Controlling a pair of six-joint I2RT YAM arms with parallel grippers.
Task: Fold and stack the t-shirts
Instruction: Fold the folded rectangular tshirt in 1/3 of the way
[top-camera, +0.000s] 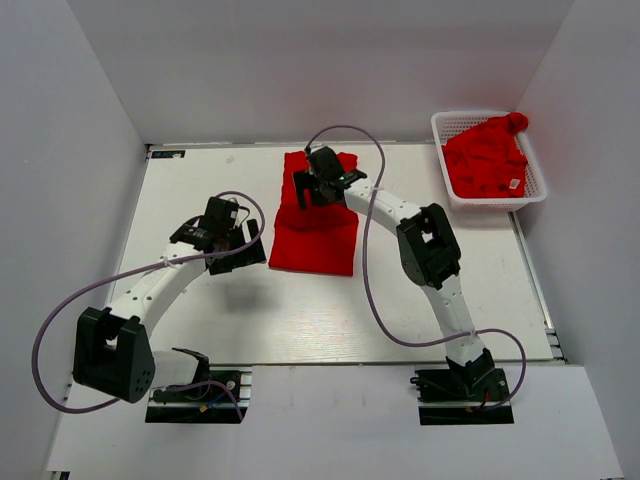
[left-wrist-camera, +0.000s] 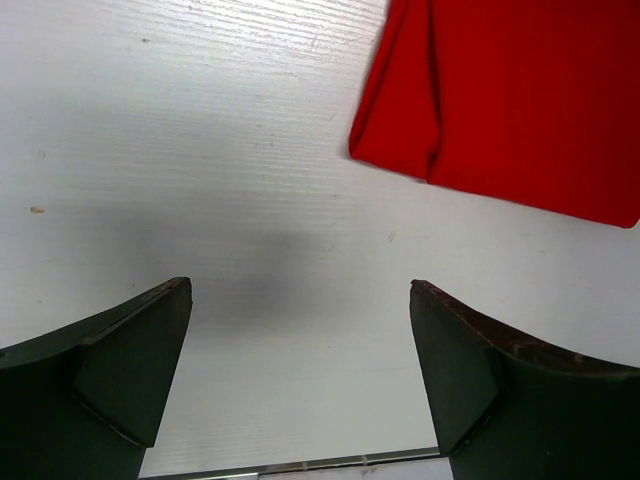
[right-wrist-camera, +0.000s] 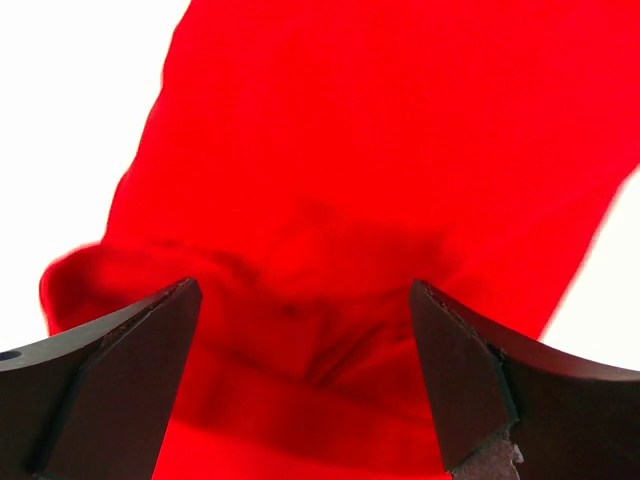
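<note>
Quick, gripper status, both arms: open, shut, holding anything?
Left gripper: open, empty, over the table beside the folded t-shirt.
Right gripper: open, gripping nothing, above that same t-shirt.

The top view is bright and even, with only soft shadows on the white desk (top-camera: 300, 330). In the right wrist view the desk glares to pure white, and the red t-shirt (right-wrist-camera: 350, 180) looks oversaturated and slightly blurred.

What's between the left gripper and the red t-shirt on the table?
Only bare white table lies between the left gripper and the t-shirt, as the left wrist view shows.
</note>
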